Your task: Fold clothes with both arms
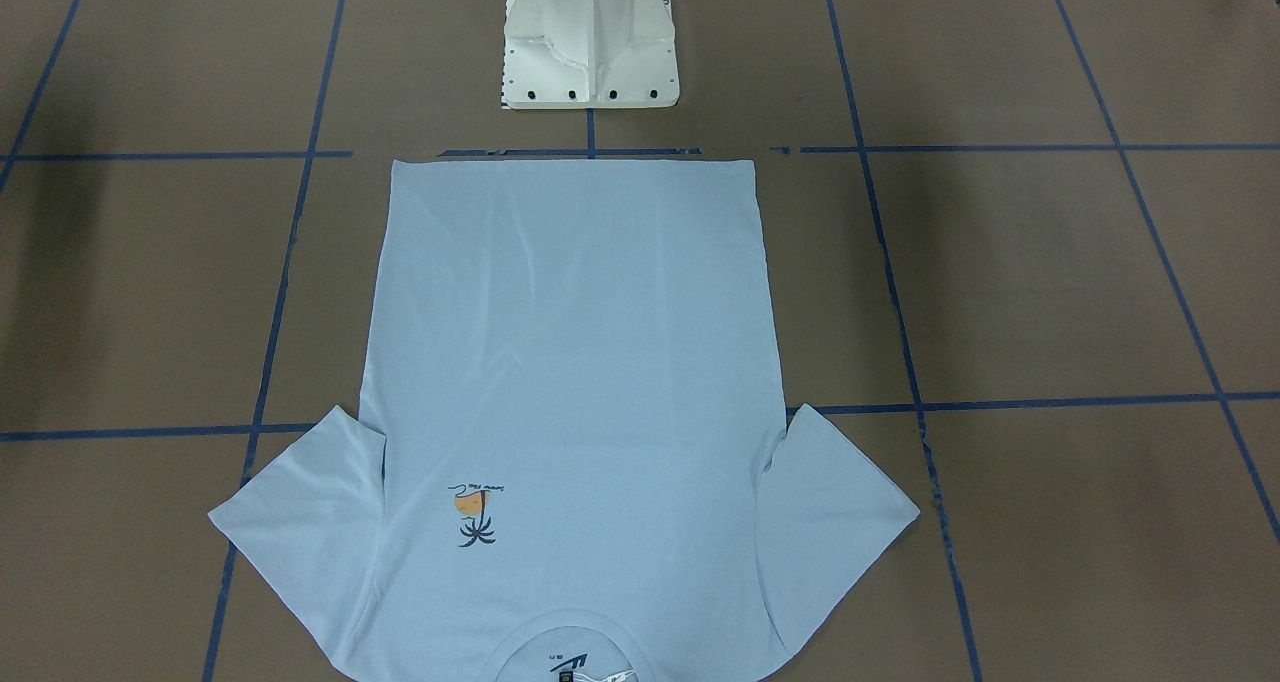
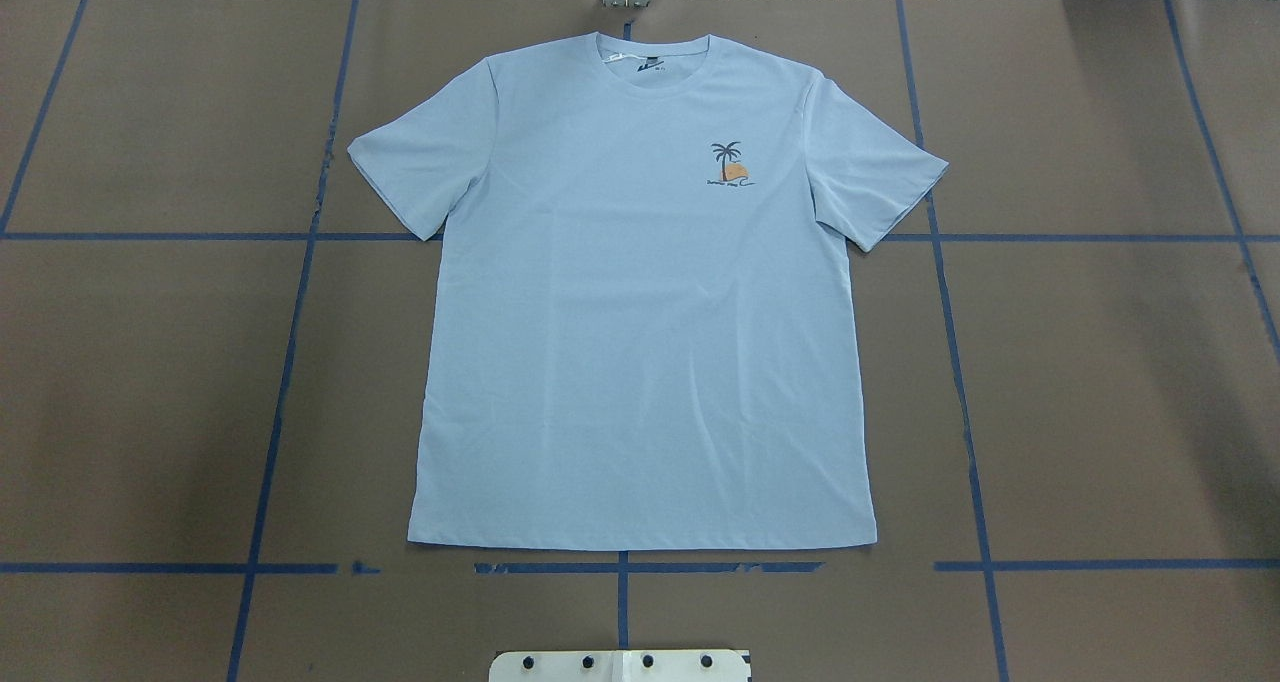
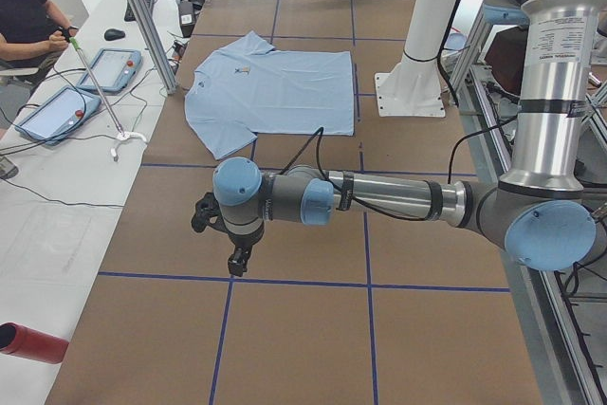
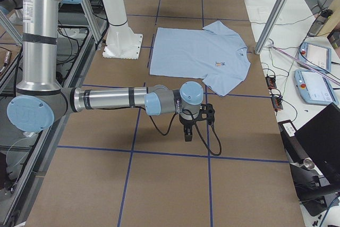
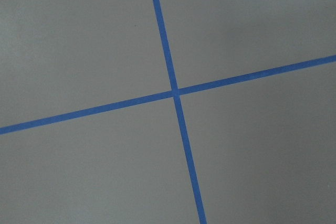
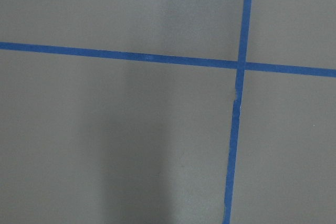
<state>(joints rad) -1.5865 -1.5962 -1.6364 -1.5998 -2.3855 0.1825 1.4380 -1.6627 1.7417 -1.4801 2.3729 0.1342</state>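
The light blue T-shirt (image 2: 640,312) lies flat and spread out on the brown table, print side up, neck at the far edge from the robot. It also shows in the front-facing view (image 1: 570,362). Its palm-tree print (image 2: 728,164) is on the chest. The left arm (image 3: 379,198) reaches out low over the table, far from the shirt (image 3: 275,92); its gripper (image 3: 237,258) points down, and I cannot tell if it is open. The right arm (image 4: 117,99) does the same on the other side of the shirt (image 4: 196,54); I cannot tell the state of its gripper (image 4: 188,131).
The white pedestal base (image 1: 590,42) stands just behind the shirt's hem. Blue tape lines (image 2: 300,262) grid the table. An operator (image 3: 24,16) sits at a side bench with tablets. Both wrist views show only table and tape crossings (image 5: 176,93).
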